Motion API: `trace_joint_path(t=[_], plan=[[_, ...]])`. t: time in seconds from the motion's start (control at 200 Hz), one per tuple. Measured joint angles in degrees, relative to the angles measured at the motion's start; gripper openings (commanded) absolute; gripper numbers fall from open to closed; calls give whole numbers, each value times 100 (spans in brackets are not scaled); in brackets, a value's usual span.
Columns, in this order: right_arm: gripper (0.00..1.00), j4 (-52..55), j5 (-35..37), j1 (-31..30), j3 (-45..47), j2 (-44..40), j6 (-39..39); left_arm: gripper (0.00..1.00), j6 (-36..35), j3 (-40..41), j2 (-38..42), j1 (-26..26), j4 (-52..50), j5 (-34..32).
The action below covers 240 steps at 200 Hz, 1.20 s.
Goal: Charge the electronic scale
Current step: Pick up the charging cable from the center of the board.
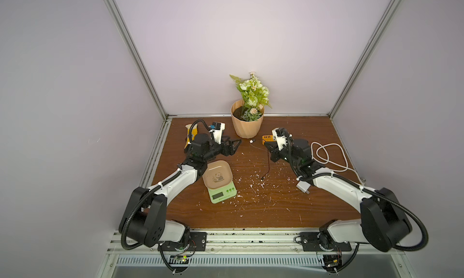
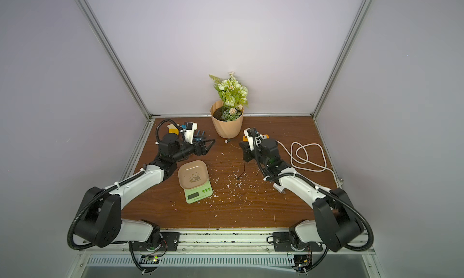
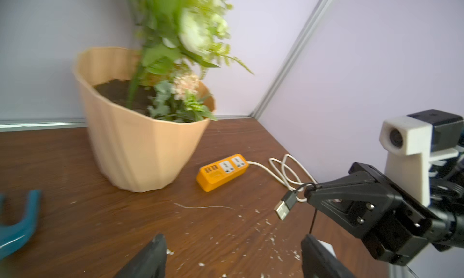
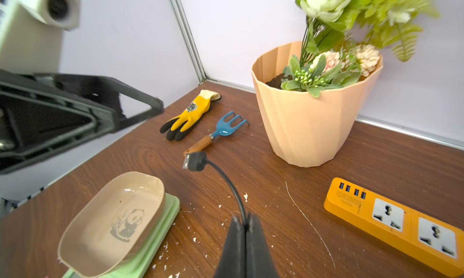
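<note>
**Steadying the USB-A plug before insertion**
Our right gripper (image 4: 244, 220) is clamped on the thin black USB cable (image 4: 227, 181) behind its USB-A plug (image 4: 193, 161), and our left gripper (image 3: 233, 241) hovers with jaws apart. The electronic scale (image 1: 222, 188) sits beside the left arm. We recommend gripping the plug body squarely before aiming for the orange power strip (image 4: 351, 204)

Counted in both top views:
- 1 electronic scale (image 1: 221, 182), lower centre
- 1 flower pot (image 1: 247, 128), centre
- 1 white cable (image 1: 329, 156), coiled, centre right
- 1 charger cube (image 1: 303, 187)
- 2 grippers: left gripper (image 1: 236, 145), right gripper (image 1: 266, 145)

Counted in wrist views:
- 1 orange pwr strip (image 4: 356, 209), 4 USB ports + 2 sockets seen on it
- 1 black USB cable (image 4: 195, 161)
- 1 glove (image 4: 190, 113)
- 1 hand rake (image 4: 221, 131)
</note>
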State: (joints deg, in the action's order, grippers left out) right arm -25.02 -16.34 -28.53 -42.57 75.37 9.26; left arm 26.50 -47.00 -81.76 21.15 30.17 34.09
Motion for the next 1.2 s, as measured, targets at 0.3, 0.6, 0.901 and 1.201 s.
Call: trace_joint_path(t=[0.3,0.6,0.901,1.201], plan=[[0,-345,-105,17,669,-1093,693,58,404,-664,-490,640,459,1132],[0,-529,-352,46,693,-1340,968,33,691,-754,-566,765,883,1681],[0,-643,-560,101,730,-1346,1113,13,723,-754,-535,767,973,1836],[33,-765,-1480,621,732,-1346,1408,10,632,-754,-487,769,942,1930]])
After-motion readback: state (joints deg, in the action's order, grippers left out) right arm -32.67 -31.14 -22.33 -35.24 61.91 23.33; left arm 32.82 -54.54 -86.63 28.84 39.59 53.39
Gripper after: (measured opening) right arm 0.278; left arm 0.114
